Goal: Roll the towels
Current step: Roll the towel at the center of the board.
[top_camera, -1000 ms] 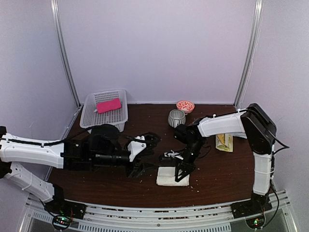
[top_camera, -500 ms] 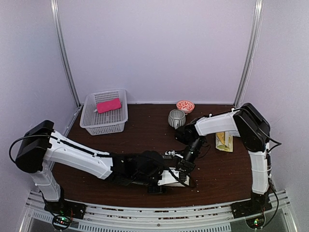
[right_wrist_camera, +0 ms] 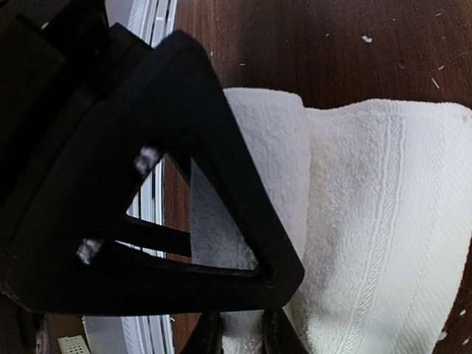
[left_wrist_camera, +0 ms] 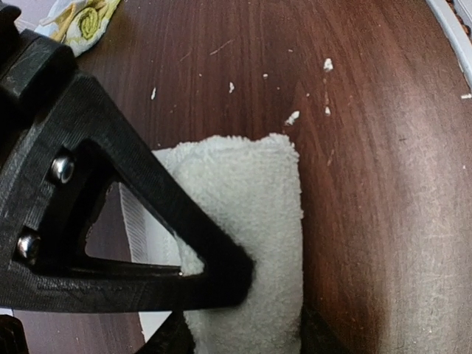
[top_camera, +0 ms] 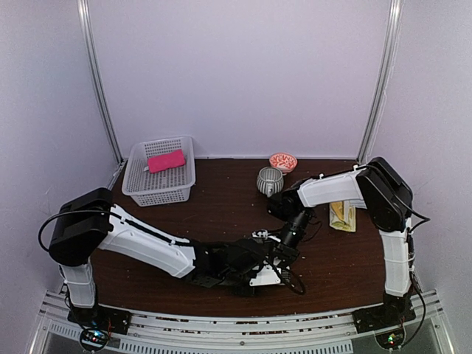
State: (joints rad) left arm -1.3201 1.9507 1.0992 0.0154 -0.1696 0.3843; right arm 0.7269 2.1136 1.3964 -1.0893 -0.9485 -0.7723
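- The overhead view is lit evenly and softly. The pale walls carry a faint lilac cast, and shadows on the dark table (top_camera: 221,206) are weak.
- Fine detail is soft in that view.
- In the left wrist view, a pale sheen spreads over the wood at right. The white towel (left_wrist_camera: 258,192) is sharp.
- In the right wrist view, a black finger (right_wrist_camera: 221,147) fills the left as a blurred near-silhouette, and the rail strip behind it is washed out.

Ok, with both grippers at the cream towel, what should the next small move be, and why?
Probably roll the pinched end over onto the flat part. The right gripper seems to pinch the cream towel at its rolled end, the left gripper is still closing there, and a flat stretch lies unrolled beside it.
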